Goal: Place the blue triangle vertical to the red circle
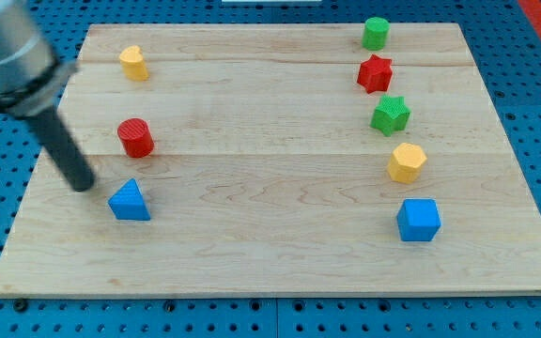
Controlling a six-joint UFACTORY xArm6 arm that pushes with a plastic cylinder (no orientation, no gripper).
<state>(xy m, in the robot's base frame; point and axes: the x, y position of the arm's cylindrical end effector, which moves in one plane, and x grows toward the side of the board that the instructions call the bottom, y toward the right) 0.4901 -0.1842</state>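
The blue triangle point(130, 201) lies on the wooden board near the view's left, lower part. The red circle point(135, 137) stands just above it, slightly to the right. My tip point(84, 184) is on the board to the left of the blue triangle and a little above it, a short gap away, not touching. The dark rod slants up to the view's top left.
A yellow block point(133, 62) sits at the top left. Down the view's right side stand a green circle point(376, 33), a red star point(375, 73), a green star point(391, 115), a yellow hexagon point(407, 162) and a blue cube point(419, 220). The wooden board point(270, 253) lies on a blue pegboard.
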